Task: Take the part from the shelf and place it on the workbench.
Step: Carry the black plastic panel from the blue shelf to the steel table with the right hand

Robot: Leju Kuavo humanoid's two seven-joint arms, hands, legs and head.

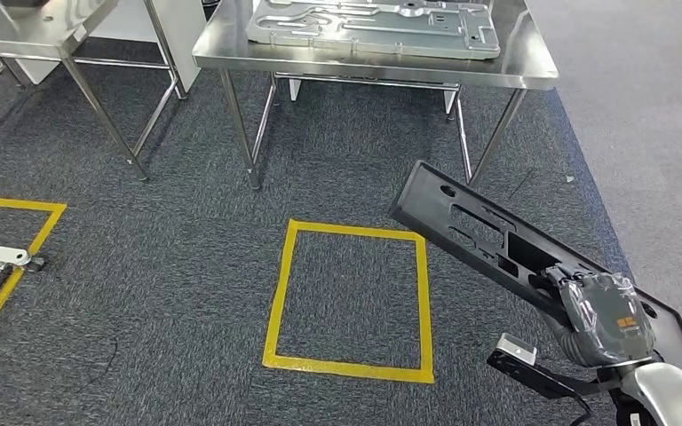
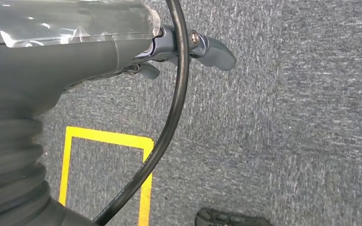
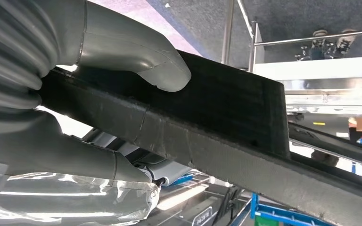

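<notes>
One long black part point(image 1: 488, 240) is gripped by the right robot hand point(image 1: 606, 318), mid-carry; next, reach the bench point(image 1: 533, 71) at twelve o'clock.

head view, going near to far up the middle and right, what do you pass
Right hand gripping the black part → yellow floor square → steel table → grey metal plate lying on it.
</notes>
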